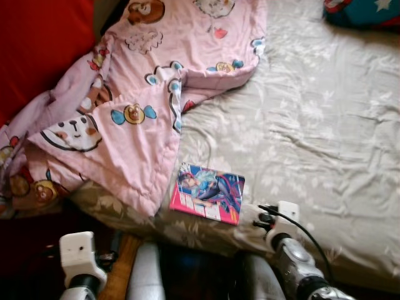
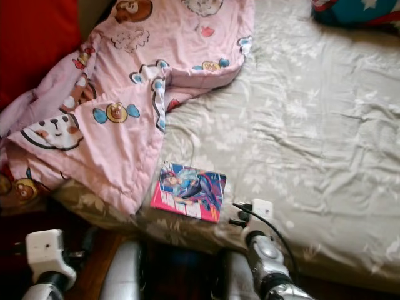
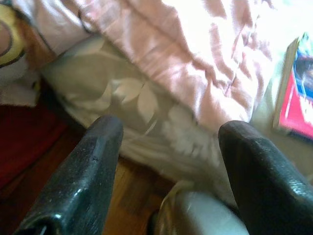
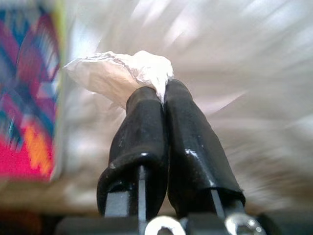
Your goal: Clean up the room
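My right gripper [image 4: 163, 95] is shut on a crumpled white tissue [image 4: 117, 73], pinched at the fingertips. It hovers at the near edge of the bed [image 1: 312, 125], just right of a colourful book [image 1: 208, 192] lying flat on the grey floral sheet. A pink cartoon-print blanket [image 1: 137, 94] is rumpled over the bed's left half and hangs off the near edge. My left gripper [image 3: 171, 132] is open and empty, held low beside the bed edge below the blanket, above the wooden floor.
A red cushion [image 1: 37, 44] sits at the far left. A blue and red item [image 1: 362, 12] lies at the bed's far right corner. Wooden floor [image 1: 122, 262] shows between my arms. The right half of the sheet is bare and wrinkled.
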